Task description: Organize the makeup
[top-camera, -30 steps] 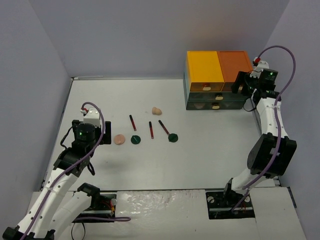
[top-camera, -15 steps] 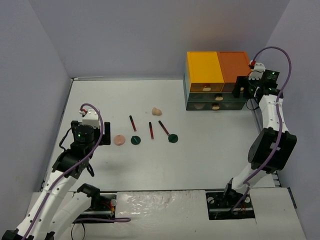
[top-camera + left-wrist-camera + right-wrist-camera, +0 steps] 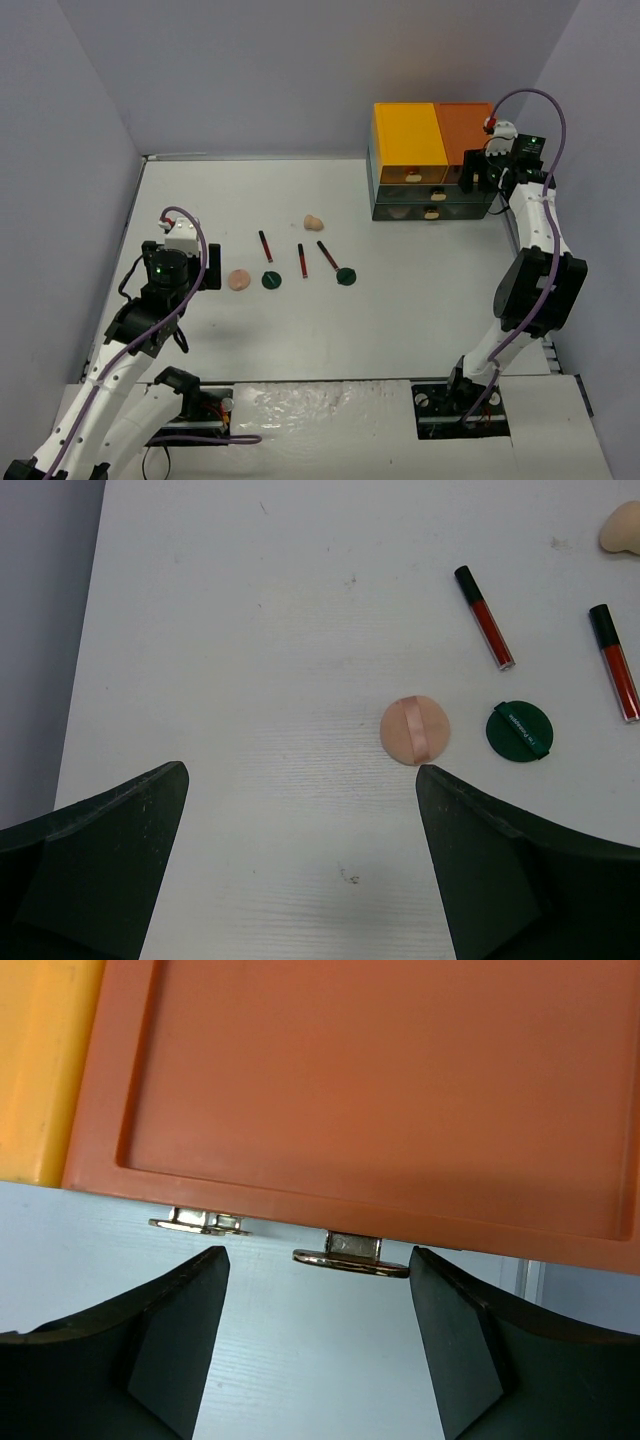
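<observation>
The makeup lies mid-table: a round peach compact [image 3: 238, 279], two dark green discs [image 3: 271, 280] [image 3: 345, 275], three dark red sticks [image 3: 265, 245] [image 3: 302, 260] [image 3: 327, 254] and a beige sponge [image 3: 313, 221]. My left gripper [image 3: 208, 268] is open and empty, just left of the compact. Its wrist view shows the compact [image 3: 415, 729], one disc [image 3: 520, 731], two sticks [image 3: 484, 630] [image 3: 614, 662] and the sponge [image 3: 622, 528] ahead of the open gripper [image 3: 300, 772]. My right gripper [image 3: 478, 172] is open at the drawer unit's right front. No white-lidded palette shows.
The drawer unit [image 3: 435, 160] with yellow and orange tops stands at the back right. In the right wrist view its orange top [image 3: 370, 1090] fills the upper half of the frame, and a metal drawer handle [image 3: 350, 1257] lies between my open fingers [image 3: 190, 1300]. Grey walls enclose the table.
My right gripper has moved slightly down and a little left, over the orange drawer's front edge. The left arm and the makeup have stayed in place.
</observation>
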